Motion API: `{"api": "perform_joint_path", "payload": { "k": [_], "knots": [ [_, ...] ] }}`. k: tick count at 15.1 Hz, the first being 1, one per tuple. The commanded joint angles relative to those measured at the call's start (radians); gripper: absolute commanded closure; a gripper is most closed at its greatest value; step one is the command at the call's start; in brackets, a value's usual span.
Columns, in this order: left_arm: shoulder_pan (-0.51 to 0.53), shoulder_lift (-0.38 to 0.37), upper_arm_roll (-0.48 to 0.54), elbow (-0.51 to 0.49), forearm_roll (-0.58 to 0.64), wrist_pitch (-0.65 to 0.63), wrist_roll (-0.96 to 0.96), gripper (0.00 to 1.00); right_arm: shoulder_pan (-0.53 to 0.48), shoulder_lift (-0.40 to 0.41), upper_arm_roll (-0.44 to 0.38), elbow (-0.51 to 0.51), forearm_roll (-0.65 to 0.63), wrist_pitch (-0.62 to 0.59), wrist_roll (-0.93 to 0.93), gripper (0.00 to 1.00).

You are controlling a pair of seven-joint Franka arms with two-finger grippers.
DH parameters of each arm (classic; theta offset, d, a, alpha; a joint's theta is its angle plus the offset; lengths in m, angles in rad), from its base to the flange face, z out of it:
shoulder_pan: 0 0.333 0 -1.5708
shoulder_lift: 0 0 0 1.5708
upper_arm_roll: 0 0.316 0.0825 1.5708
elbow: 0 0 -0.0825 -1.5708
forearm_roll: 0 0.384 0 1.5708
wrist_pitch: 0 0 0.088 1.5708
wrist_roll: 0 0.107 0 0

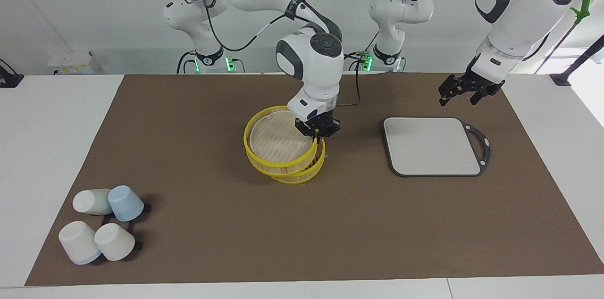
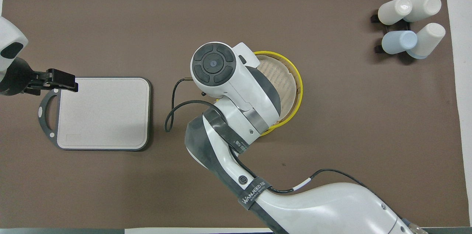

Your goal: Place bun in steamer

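The yellow-rimmed steamer (image 1: 302,175) stands at the middle of the brown mat. Its slatted lid (image 1: 278,141) lies tilted on top, raised on the side toward the left arm's end of the table. My right gripper (image 1: 317,135) is shut on the lid's yellow rim at that raised side. In the overhead view my right arm covers that gripper and part of the steamer (image 2: 285,79). The bun is hidden or out of view. My left gripper (image 1: 465,94) waits open and empty in the air over the grey board's (image 1: 432,145) handle end.
The grey board with a black rim (image 2: 105,114) lies toward the left arm's end of the table. Several white and blue cups (image 1: 125,202) lie on a black rack at the mat's corner farthest from the robots, toward the right arm's end.
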Motion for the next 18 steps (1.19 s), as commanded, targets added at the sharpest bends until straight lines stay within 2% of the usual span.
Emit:
{"api": "perform_joint_path", "payload": {
  "k": [1, 7, 12, 18],
  "knots": [
    [0.005, -0.014, -0.011, 0.004, 0.024, -0.029, 0.015, 0.00, 0.006, 0.002, 0.000, -0.005, 0.006, 0.039, 0.022, 1.00],
    [0.016, -0.009, -0.012, 0.050, 0.053, -0.071, 0.015, 0.00, 0.021, -0.001, 0.000, -0.041, 0.061, 0.049, 0.025, 1.00],
    [0.014, 0.019, -0.012, 0.158, 0.075, -0.179, 0.029, 0.00, 0.021, -0.026, 0.001, -0.126, 0.062, 0.127, 0.025, 1.00],
    [0.014, -0.010, -0.014, 0.147, 0.069, -0.213, 0.078, 0.00, 0.023, -0.030, 0.003, -0.137, 0.062, 0.124, 0.025, 1.00]
  ]
}}
